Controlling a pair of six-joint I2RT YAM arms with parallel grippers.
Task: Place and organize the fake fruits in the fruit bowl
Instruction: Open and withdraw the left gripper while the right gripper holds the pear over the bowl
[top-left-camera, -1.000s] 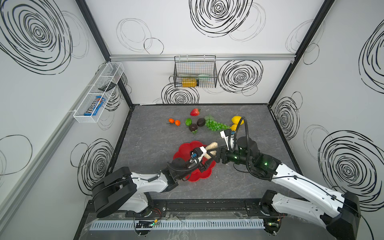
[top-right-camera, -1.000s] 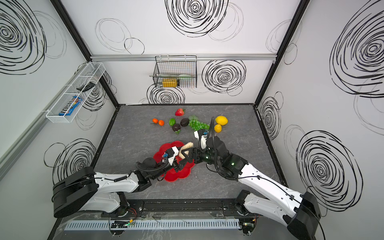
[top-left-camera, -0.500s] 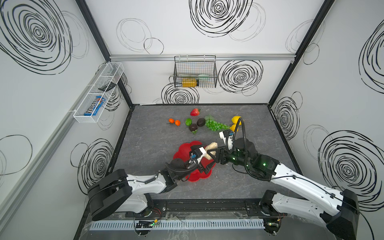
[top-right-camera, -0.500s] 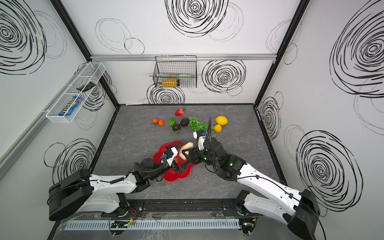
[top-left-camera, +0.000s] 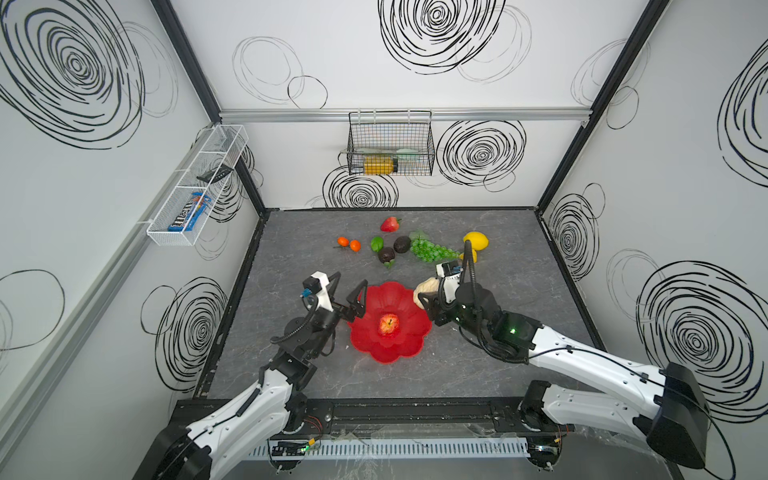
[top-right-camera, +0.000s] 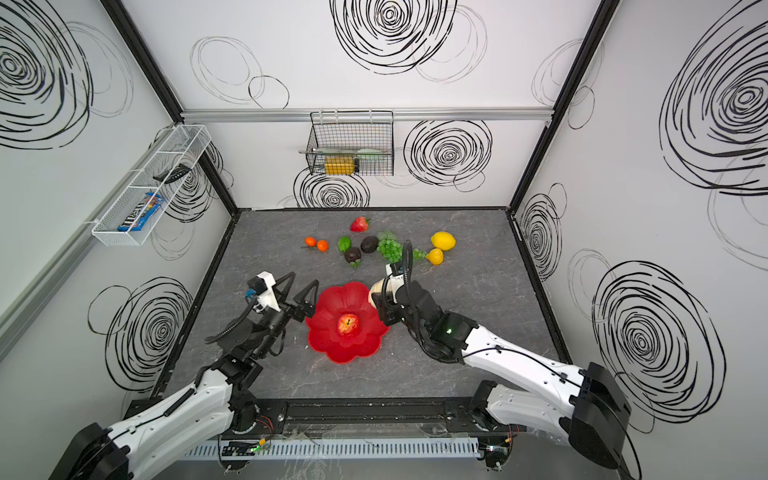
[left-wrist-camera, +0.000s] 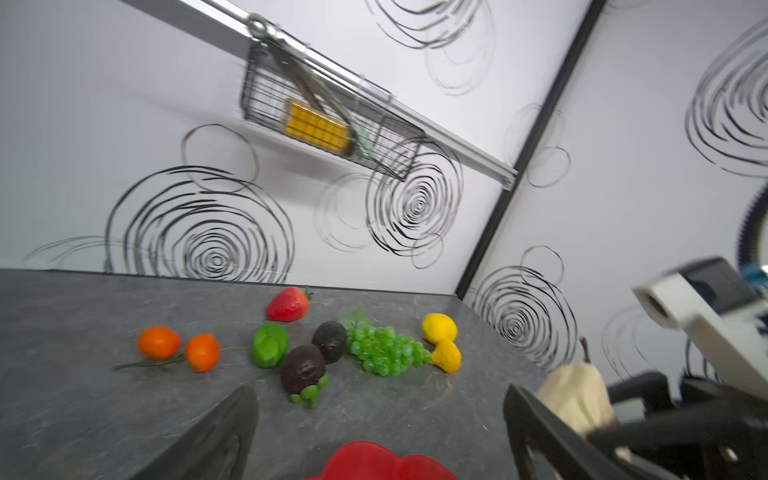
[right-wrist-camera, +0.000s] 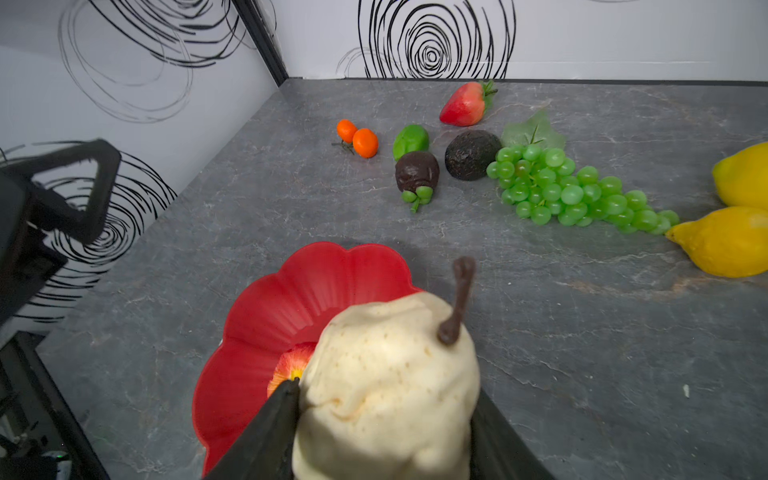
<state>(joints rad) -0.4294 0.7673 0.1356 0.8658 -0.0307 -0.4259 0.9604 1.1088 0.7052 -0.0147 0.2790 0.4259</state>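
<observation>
**Fruit bowl and surroundings.** The fruit bowl (top-left-camera: 409, 345), red and scallop-rimmed, sat on the desk (top-left-camera: 490, 365) between the two arms. It held one red apple (top-left-camera: 388, 324) at its centre and nothing else.

The right claw (right-wrist-camera: 382, 399) was clamped on a cream pear (right-wrist-camera: 374, 353), which in both top views hung at the bowl's far right rim rather than over its middle. We judged this the chief hazard. Let go there, the pear would likely strike the sloping scalloped edge and roll onto the desk, or tip the shallow dish. Dropped further in, it might knock the apple aside, since both fruits are smooth and rounded.

The left claw (top-left-camera: 352, 277) stood apart and empty just beside the bowl's left rim. We thought a careless sweep from there could shove the light bowl.

The other fruits lay near the back wall, well apart from the bowl:
- two oranges (top-left-camera: 354, 245)
- a lime (top-left-camera: 376, 244)
- a strawberry (top-left-camera: 390, 224)
- a dark avocado and a mangosteen
- green grapes (top-left-camera: 428, 251)
- a lemon (top-left-camera: 476, 241)
- a smaller yellow fruit (top-right-camera: 435, 256)

Beyond these, the black wire basket (top-left-camera: 428, 137) on the back wall held a yellow bottle (top-left-camera: 378, 164) lying on its side and a pale green item we could not identify. The white mesh tray (top-left-camera: 166, 237) on the left wall held a blue candy packet (top-left-camera: 189, 212) in one compartment and a dark object (top-left-camera: 214, 172) in another.
</observation>
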